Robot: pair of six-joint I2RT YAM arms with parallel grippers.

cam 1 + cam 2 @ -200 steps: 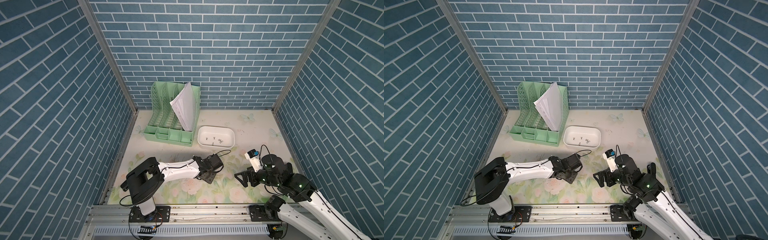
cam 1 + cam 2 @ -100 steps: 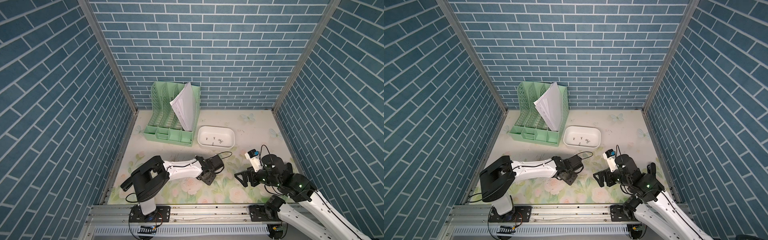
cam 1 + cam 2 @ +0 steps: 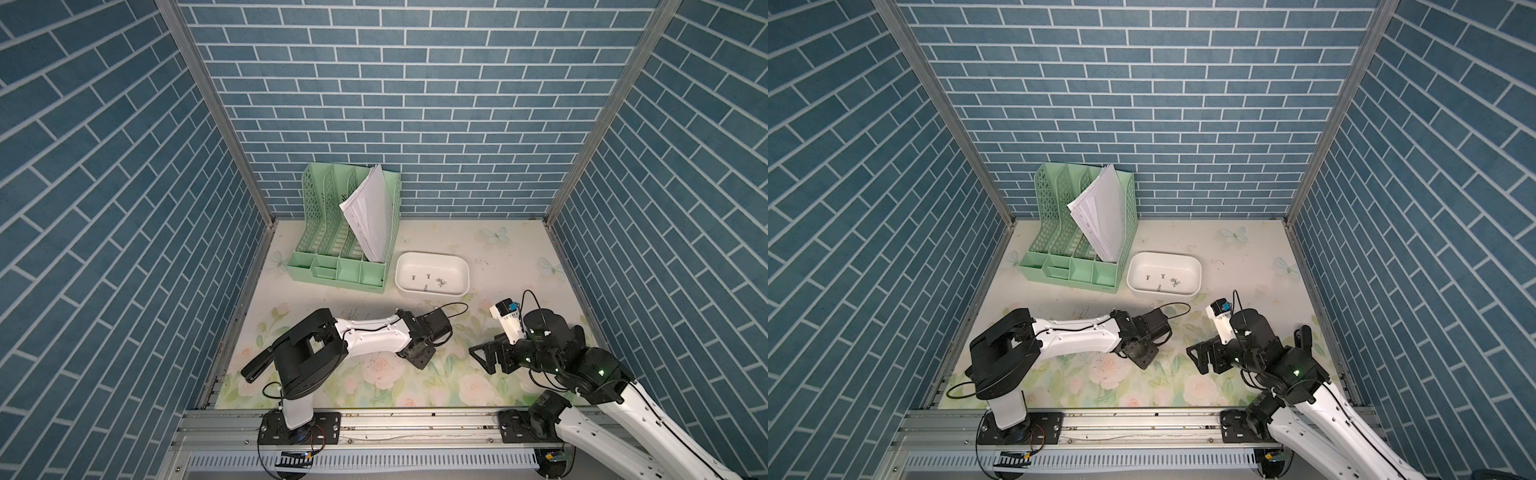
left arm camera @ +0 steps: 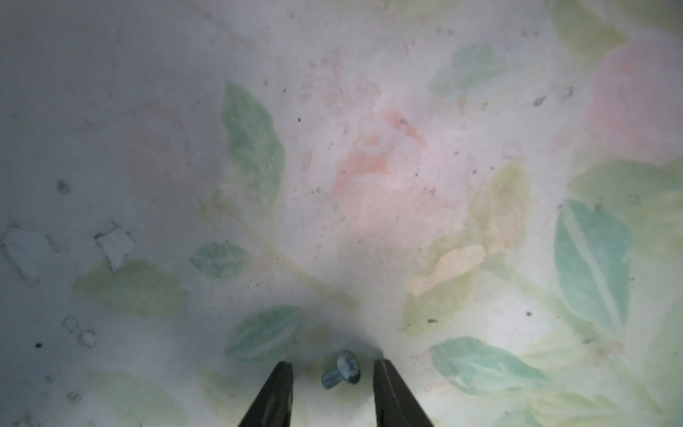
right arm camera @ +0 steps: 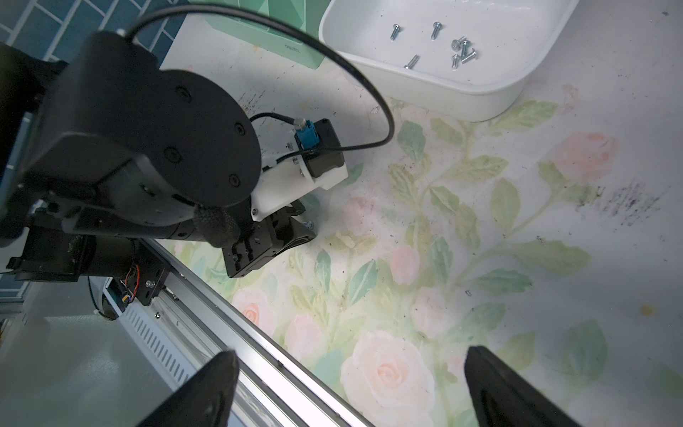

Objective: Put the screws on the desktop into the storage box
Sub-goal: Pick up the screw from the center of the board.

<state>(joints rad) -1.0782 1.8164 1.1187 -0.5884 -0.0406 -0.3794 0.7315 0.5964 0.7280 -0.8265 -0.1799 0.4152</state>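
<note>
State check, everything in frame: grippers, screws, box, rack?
loose screw: lying on the desktop, not picked up.
left gripper: open, straddling that screw, no contact seen.
right gripper: wide open, empty.
storage box: upright, several screws inside.
file rack: upright, papers leaning in end slot.

White storage box (image 3: 432, 264), rose-printed desktop (image 3: 498, 266)

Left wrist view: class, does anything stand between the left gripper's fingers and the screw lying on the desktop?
Nothing visible does. The screw lies on the bare desktop between the two fingers of the left gripper, with a clear gap on either side.
</note>
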